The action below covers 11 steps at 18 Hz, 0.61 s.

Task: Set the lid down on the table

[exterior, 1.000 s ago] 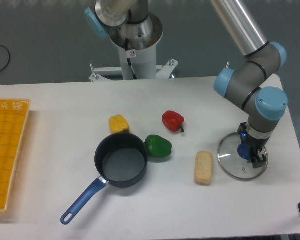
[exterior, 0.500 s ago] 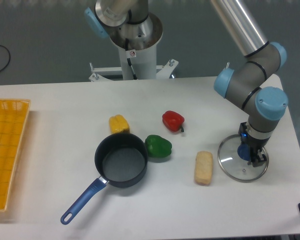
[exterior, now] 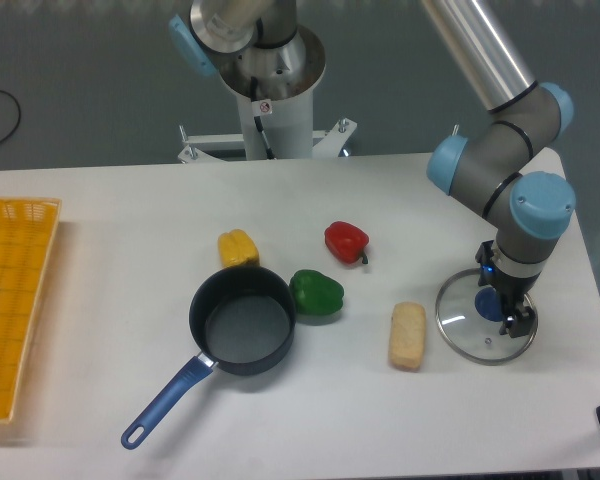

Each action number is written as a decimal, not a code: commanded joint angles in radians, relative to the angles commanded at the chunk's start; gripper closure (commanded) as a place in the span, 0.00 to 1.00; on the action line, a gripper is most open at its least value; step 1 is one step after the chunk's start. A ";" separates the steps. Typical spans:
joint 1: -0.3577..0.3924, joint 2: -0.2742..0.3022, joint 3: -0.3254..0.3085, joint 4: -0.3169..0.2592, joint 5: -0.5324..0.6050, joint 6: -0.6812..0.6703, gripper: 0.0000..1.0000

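A: Where is the gripper (exterior: 504,308) standing, and is it holding something?

B: It is pointing straight down over the middle of the lid (exterior: 485,329), right at the blue knob. Its fingers are sitting at the knob, but I cannot tell if they are clenching it or already letting it go; the dark parts are hiding the gap.

A: And where is the lid lying?

B: It is lying on the table (exterior: 310,410), near the right edge, directly under the gripper. It seems to be resting flat, so I am judging the placing as nearly done. The coming move is depending on this one relation: lid below, gripper above, so the way out is straight up.

A: What is the lid looking like?

B: Round, clear glass with a thin shiny metal rim. The white table is showing through it.

A: What is lying around it?

B: A pale bread loaf (exterior: 407,336) is lying just beside it, on its left in the picture, with its long axis running away from the camera. Farther away are a green pepper (exterior: 316,293), a red pepper (exterior: 346,241), a yellow pepper (exterior: 238,248) and the dark saucepan (exterior: 241,320) with a blue handle.
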 joint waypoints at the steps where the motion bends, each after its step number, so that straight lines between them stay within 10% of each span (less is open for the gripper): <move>1: -0.002 0.012 -0.009 -0.002 0.002 -0.006 0.00; 7: -0.023 0.123 -0.080 -0.023 0.008 -0.050 0.00; 11: -0.028 0.166 -0.083 -0.155 0.014 -0.054 0.00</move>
